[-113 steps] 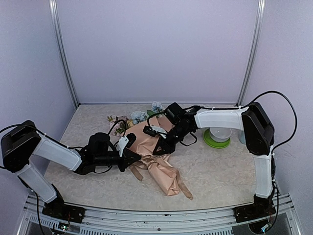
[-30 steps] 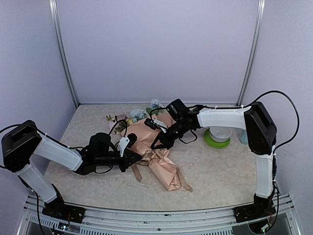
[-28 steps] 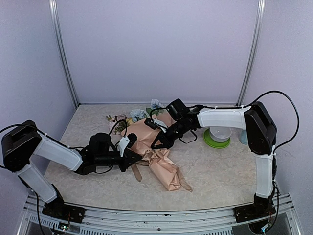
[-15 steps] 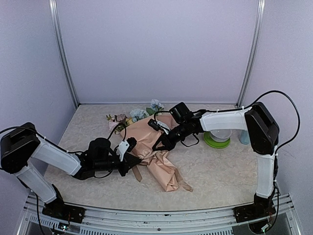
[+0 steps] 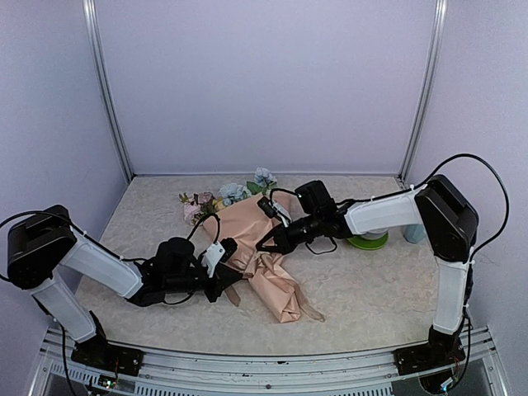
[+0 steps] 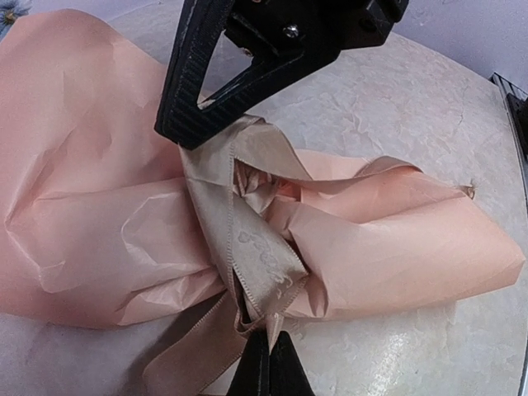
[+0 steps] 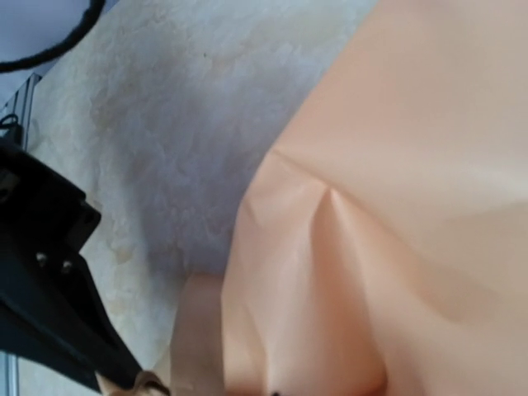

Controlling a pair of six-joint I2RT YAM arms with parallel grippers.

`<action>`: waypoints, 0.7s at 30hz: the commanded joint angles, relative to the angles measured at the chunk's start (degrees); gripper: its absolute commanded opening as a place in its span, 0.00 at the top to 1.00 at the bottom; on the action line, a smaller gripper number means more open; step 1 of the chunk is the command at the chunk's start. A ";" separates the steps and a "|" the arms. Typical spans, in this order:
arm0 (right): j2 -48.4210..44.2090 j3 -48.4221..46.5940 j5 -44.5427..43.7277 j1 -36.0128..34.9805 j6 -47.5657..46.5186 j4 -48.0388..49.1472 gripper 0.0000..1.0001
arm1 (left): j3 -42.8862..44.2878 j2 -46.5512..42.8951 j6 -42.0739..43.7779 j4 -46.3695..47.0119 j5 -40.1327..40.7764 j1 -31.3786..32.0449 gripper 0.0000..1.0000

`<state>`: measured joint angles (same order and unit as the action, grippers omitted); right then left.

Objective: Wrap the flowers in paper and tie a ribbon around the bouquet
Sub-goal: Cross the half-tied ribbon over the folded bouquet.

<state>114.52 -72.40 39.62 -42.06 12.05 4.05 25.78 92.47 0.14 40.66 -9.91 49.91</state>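
Top view: bouquet [image 5: 262,262] lies flat mid-table [image 5: 379,289]. The flowers [image 5: 233,192] point to the far left and the paper [image 5: 285,293] tail points to the near right. Left gripper [image 5: 233,275] sits low at the near-left side of the cone's waist. Right gripper [image 5: 264,244] is at the far side of the same waist. The 2 grippers are close together with the wrapped paper between them. A loose ribbon [image 5: 233,292] end trails just beside the left gripper.

Left wrist view: ribbon [image 6: 247,247] crosses the pinched waist of the paper. Left fingers are clamped on its near end at the bottom edge. Right gripper [image 6: 176,132] is above, tips pressed together on the ribbon's far end where it meets the paper.

Right wrist view: paper [image 7: 396,206] fills most of the frame, very close. A strip of ribbon [image 7: 196,338] shows at the bottom, with the left gripper's black body in the lower left touching it. Own fingers are barely visible here.
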 commanded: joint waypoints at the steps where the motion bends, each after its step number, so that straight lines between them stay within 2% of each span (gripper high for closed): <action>1: -2.10 1.59 0.56 0.76 2.83 4.03 0.94 | 0.74 0.21 0.39 1.18 1.06 0.20 1.00; 9: -5.38 3.14 2.23 0.77 -0.83 0.60 0.75 | 1.46 1.27 0.21 1.88 1.41 0.28 1.00; 18: -9.36 2.96 -4.93 0.50 -10.87 -10.82 0.73 | 1.64 0.61 0.40 1.14 1.92 0.36 1.00; 21: -10.34 4.77 -5.72 0.51 -9.54 -10.98 0.72 | 1.74 0.17 0.33 0.49 2.98 0.43 0.95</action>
<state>106.13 -69.47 36.71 -41.67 4.60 -2.96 26.44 93.17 0.19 40.99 -8.43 49.93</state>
